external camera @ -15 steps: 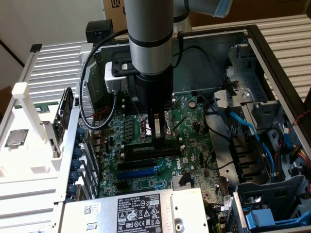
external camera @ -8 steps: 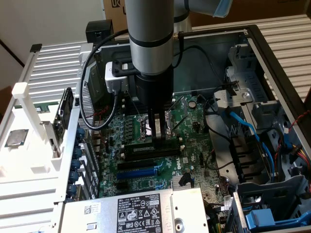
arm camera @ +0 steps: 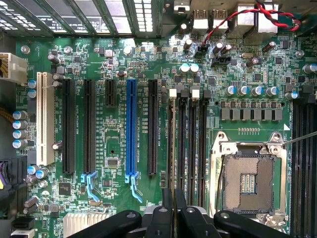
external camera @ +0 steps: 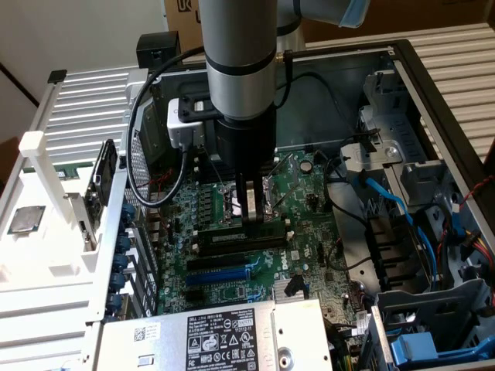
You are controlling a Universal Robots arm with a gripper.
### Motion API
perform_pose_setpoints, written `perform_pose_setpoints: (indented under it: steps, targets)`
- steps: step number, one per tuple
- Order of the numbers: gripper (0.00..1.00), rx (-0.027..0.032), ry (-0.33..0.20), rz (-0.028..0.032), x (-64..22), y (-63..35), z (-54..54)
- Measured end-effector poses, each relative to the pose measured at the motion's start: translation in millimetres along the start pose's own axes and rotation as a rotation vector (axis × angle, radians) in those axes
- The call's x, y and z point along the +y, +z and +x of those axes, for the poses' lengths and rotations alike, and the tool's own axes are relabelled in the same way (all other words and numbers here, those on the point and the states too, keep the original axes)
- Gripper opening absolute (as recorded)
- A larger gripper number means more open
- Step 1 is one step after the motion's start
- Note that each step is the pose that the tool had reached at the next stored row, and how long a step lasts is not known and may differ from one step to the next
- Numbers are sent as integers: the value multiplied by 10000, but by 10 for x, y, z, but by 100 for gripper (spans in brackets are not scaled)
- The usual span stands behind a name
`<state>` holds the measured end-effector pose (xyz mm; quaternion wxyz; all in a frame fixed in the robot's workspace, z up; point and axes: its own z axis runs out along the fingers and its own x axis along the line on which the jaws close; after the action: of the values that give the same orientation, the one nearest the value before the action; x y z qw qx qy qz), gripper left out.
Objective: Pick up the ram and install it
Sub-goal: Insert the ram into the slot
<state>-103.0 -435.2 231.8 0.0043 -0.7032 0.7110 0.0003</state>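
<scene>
One ram [external camera: 224, 240] stands on edge near the middle of the motherboard [external camera: 305, 193]; we see the tool [external camera: 249, 219] directly above it, pinched narrowly on its top edge.

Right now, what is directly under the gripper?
The ram stands on edge there, pinched by the gripper, along a memory slot of the motherboard. The ram covers that slot's contacts, so whether it is seated cannot be seen.
</scene>
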Motion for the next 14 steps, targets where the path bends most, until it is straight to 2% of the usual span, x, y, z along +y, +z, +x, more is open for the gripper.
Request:
perform_pose_setpoints:
  steps: [14]
  targets:
    - [13,1,-92,6,0,3,1]
